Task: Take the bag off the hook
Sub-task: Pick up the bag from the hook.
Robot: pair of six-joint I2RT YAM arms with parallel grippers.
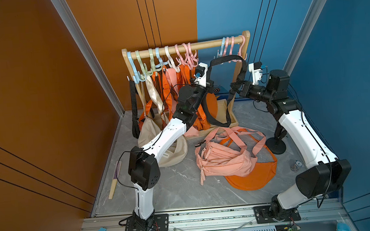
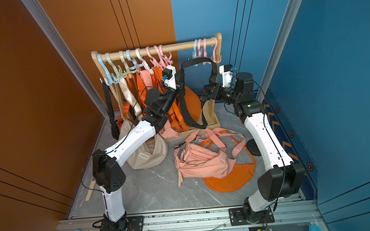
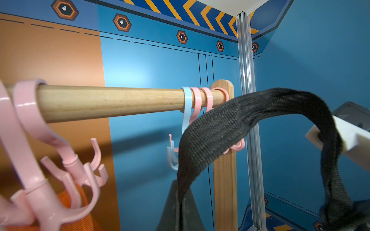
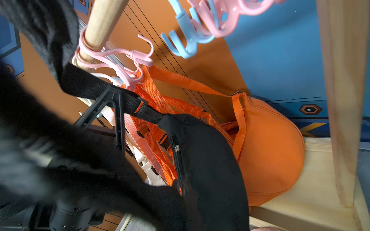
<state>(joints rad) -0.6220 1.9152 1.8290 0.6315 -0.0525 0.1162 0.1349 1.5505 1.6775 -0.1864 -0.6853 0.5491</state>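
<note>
A black bag (image 4: 210, 170) hangs low in front of the rack, next to an orange bag (image 4: 270, 152). Its black strap (image 1: 226, 59) (image 2: 198, 61) arcs up between my two grippers and crosses the lower prongs of the pink hook (image 3: 240, 144) at the rail's right end. I cannot tell whether it rests on a prong. My left gripper (image 1: 210, 78) (image 3: 181, 210) is shut on one side of the strap. My right gripper (image 1: 236, 87) is shut on the other side, and black fabric buries its fingers in the right wrist view.
The wooden rack (image 1: 205, 44) carries several plastic hooks, with orange, pink and beige bags hanging at its left. A pink bag (image 1: 223, 160) and an orange bag (image 1: 254, 178) lie on the floor. A black stand (image 1: 275, 146) is at the right, and a wooden stick (image 1: 114, 182) at the left wall.
</note>
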